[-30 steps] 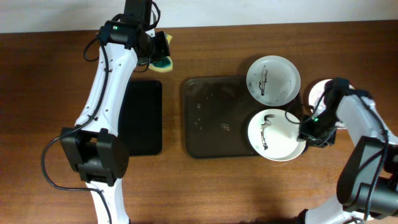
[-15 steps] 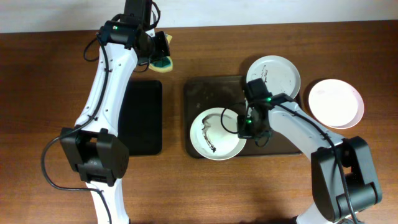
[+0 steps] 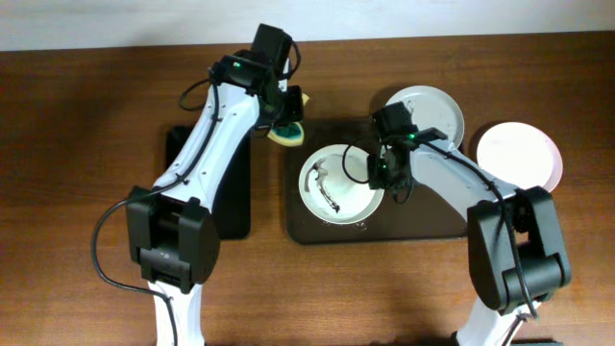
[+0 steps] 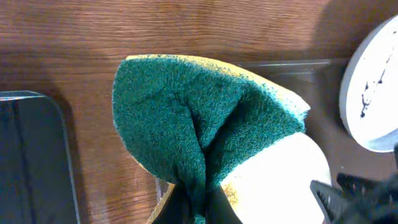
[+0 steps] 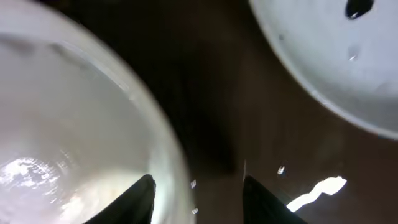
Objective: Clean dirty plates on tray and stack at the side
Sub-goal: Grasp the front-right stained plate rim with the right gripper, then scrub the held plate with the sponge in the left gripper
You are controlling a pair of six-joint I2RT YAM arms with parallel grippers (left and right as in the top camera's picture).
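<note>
- Progress, as judged from the layout: one plate of three is done; the clean plate [image 3: 519, 159] lies on the table [image 3: 96, 144] to the right of the tray [image 3: 432, 223], apart from it, white and unmarked, the start of the side stack
- Outstanding, item one: the smeared plate [image 3: 338, 185] sits in the left half of the tray, dark streaks on its left half, not yet wiped
- Outstanding, item two: the second plate [image 3: 437, 108] is at the tray's far right corner, partly over the rim and partly hidden by the arm; the right wrist view shows a dark speck on it, so it probably needs wiping too
- Left arm: stretched above the black tray [image 3: 216, 192] toward the brown tray's far left corner; the left gripper [image 3: 288, 117] is clamped on a folded sponge [image 3: 286, 133], green scouring face outward over yellow; the sponge is near the smeared plate but clear of it
- Right arm: bent in over the tray from the right, the right gripper [image 3: 382, 178] at the smeared plate's right rim; one finger is over the plate's inside, the other over bare tray, the rim between them; pinching or merely straddling cannot be told
</note>
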